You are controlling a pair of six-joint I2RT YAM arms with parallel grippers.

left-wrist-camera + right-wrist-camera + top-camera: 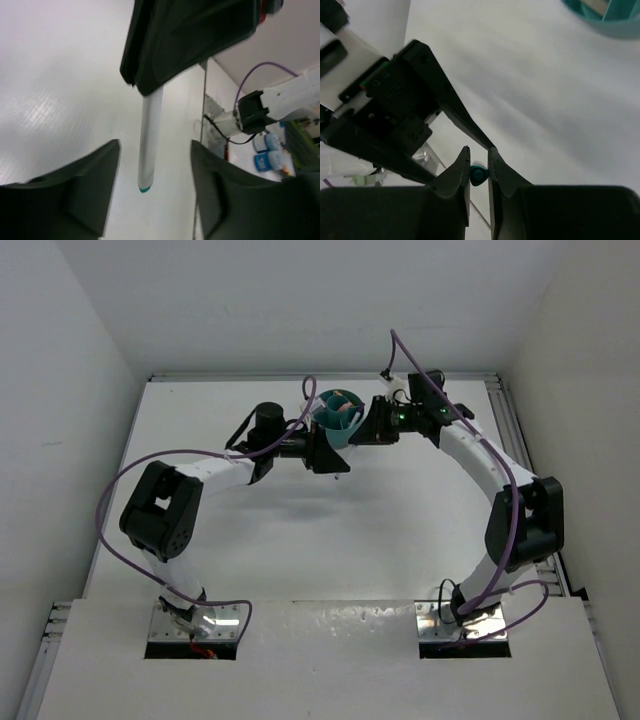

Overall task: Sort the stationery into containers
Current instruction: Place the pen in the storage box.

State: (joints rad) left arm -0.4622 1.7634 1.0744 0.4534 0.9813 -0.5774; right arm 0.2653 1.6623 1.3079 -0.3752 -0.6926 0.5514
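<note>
Both arms reach in to the middle of the white counter (300,540), close to its far edge. The round teal cup (335,433) stands there, between the two claws, just beside both of them. It has thin walls inside that split it into parts. Some small things lie in it, but they are too small to tell apart.

The right claw (479,150) is almost fully closed. It pinches a white pen with a teal end (150,135). In the right wrist view only a bit of teal shows, squeezed between the two dark fingers (462,172). In the left wrist view the pen sticks out of the right claw like a long white stick, and its teal end points down between the left claw's fingers. The pen is up in the air, off the counter and outside the cup.

The left claw (155,144) is wide open and holds nothing. Its two fingers sit one on each side of the pen, with a gap on both sides. They do not touch it.
</note>
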